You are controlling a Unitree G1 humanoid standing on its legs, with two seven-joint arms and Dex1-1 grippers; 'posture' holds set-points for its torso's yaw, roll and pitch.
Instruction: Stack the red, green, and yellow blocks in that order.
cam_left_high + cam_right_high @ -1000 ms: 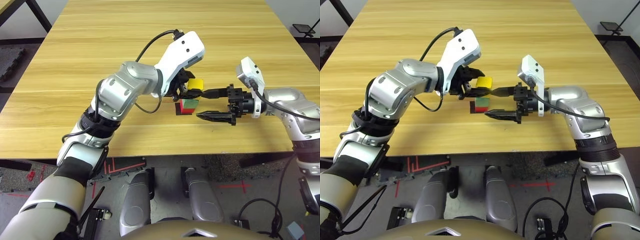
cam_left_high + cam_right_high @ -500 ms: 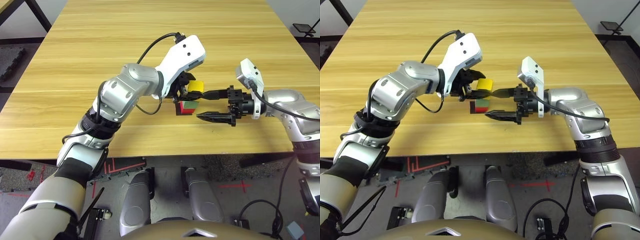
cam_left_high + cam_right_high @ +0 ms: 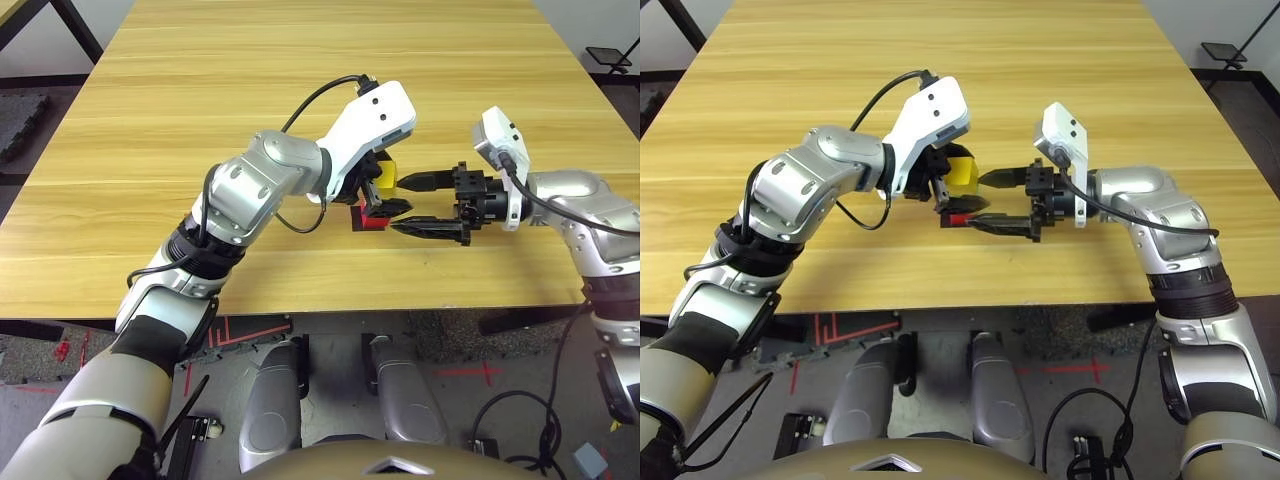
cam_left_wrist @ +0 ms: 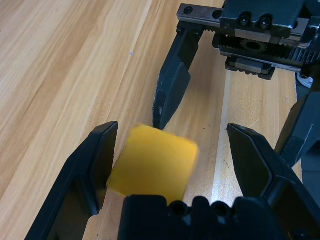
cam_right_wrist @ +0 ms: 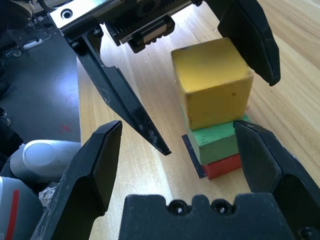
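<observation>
We have the left gripper spread wide around the yellow block, with nothing clamped in it. The block lies between its fingers, much nearer one than the other. Our right gripper also stands wide and empty, its fingers pointing toward the stack from the side opposite the left gripper.

Our main worry is the yellow block. It seems to sit skewed on the green block, overhanging it a little, so a brush from the nearer left finger could turn it further or tip it off. If we pull the left gripper away sideways rather than straight back along its fingers, that finger could drag the block with it. The right gripper is close too: if it moves inward, it could knock the green block or the red block beneath it, next to the black patch on the table. The order looks right to us, so we judge that only a careful withdrawal remains, perhaps after a small straightening.
</observation>
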